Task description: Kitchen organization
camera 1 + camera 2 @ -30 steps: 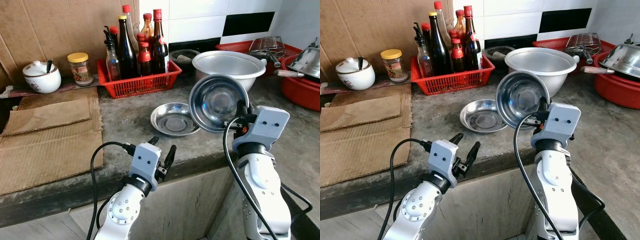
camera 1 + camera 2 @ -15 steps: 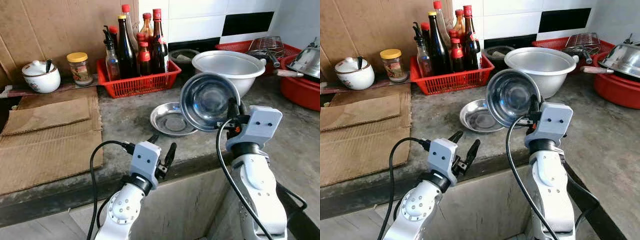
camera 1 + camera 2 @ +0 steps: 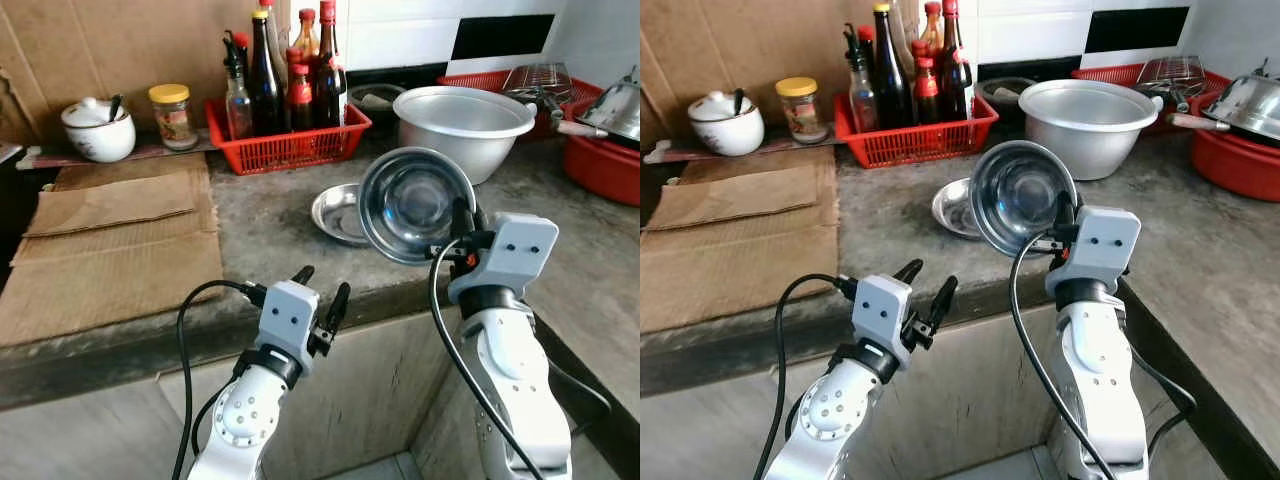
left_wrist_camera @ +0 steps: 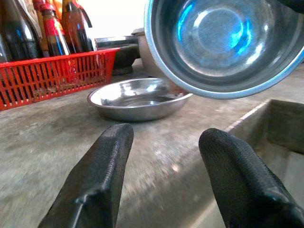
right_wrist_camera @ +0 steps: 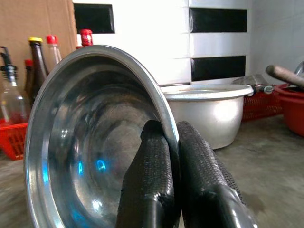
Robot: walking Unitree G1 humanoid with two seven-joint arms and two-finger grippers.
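Note:
My right gripper (image 3: 464, 216) is shut on the rim of a steel bowl (image 3: 415, 203), holding it tilted on edge above the counter's front edge, its hollow facing me. In the right wrist view the two fingers (image 5: 151, 175) pinch the bowl's rim (image 5: 95, 137). A shallow steel dish (image 3: 342, 212) lies on the counter just behind the bowl. My left gripper (image 3: 319, 295) is open and empty, in front of the counter edge, left of the bowl. Its wrist view looks over the counter at the dish (image 4: 137, 98) and the held bowl (image 4: 223, 42).
A red basket of sauce bottles (image 3: 288, 140) stands at the back, a large metal basin (image 3: 464, 116) to its right. Further right are a red tray with a wire rack (image 3: 530, 82) and a red tub (image 3: 606, 160). Cardboard (image 3: 110, 240), a jar (image 3: 173, 115) and a ceramic pot (image 3: 97, 130) lie left.
The camera has pulled back and shifted, so the counter sits higher in view. The right gripper has kept its hold on the bowl. The left gripper stays open.

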